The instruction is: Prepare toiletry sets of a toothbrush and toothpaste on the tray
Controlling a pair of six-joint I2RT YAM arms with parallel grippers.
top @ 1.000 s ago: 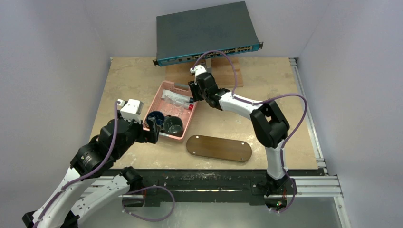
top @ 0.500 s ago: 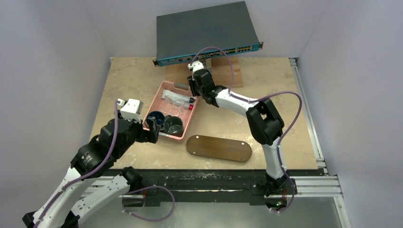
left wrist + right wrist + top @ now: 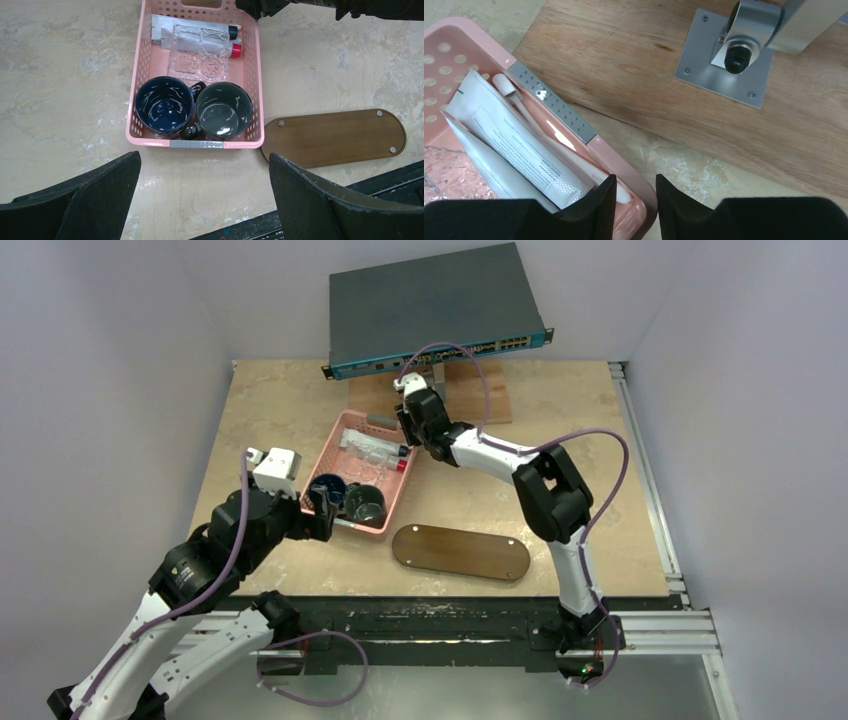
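- Two arms, overhead view. The right gripper (image 3: 406, 432) now sits over the far end of the pink basket (image 3: 402, 488). Over the last second its elbow has swung leftward and its jaws have drawn in. The left gripper (image 3: 324, 508) hangs unmoved at the basket's near end. The tray (image 3: 460, 552) lies near the basket on the right arm's side, apart from it and bare of any set.
- Reading for you: a grip on the basket's rim looks under way, and no set is prepared yet.
- Left wrist view. You see the left gripper spread wide, holding nothing. Below it, two dark mugs (image 3: 164, 104) stand side by side in the basket's near half. The toothpaste tubes (image 3: 192, 34) and some clear wrapping (image 3: 197, 57) lie in the far half.
- Right wrist view. The jaws stand a narrow gap apart, straddling the basket's corner rim, with nothing visibly pinched. One white toothbrush (image 3: 521, 112) lies along the inner wall, touching one of the tubes. Its handle end is just beside the inner finger (image 3: 601, 200).
- Surface: beige mottled worktop (image 3: 270, 410). Beyond the basket lies a wooden board (image 3: 639, 65) carrying a metal stand foot (image 3: 729, 55).
- Room: plain white walls (image 3: 120, 360) on three sides, a grey network switch (image 3: 435, 305) raised at the back, and metal rails (image 3: 450, 625) at your near edge.
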